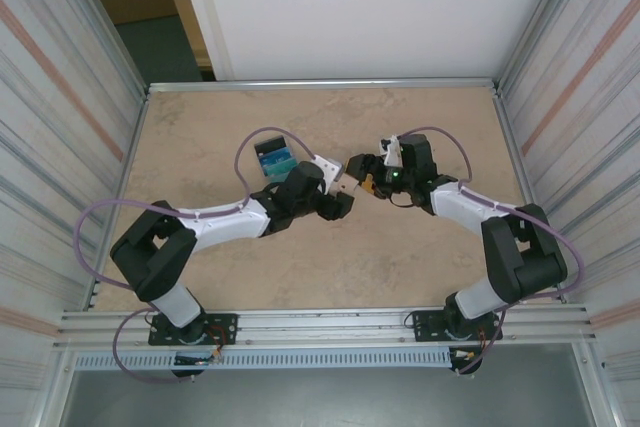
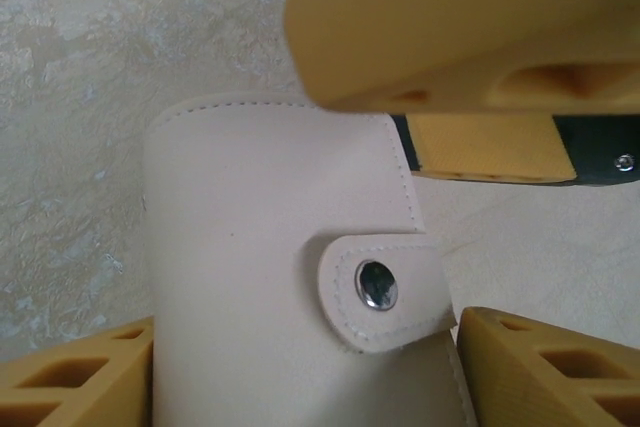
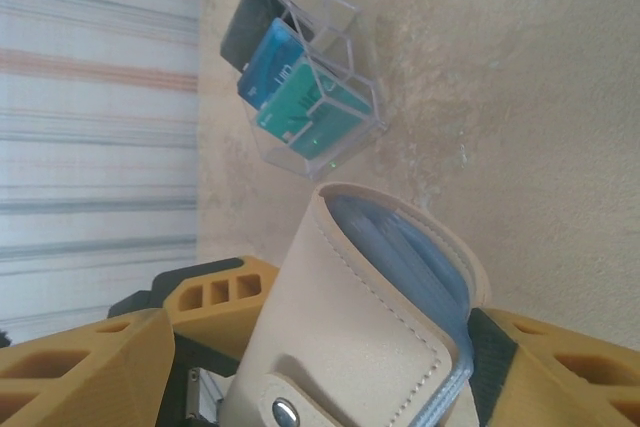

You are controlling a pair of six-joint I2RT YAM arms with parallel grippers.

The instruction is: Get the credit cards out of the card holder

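Beige card holder point(image 2: 270, 277), folded end toward table point(image 2: 80, 97)

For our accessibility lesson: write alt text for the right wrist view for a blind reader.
A beige stitched folding card holder with pale blue inner sleeves sits between yellow fingers; behind it, a clear plastic stand holds black, blue and teal cards.
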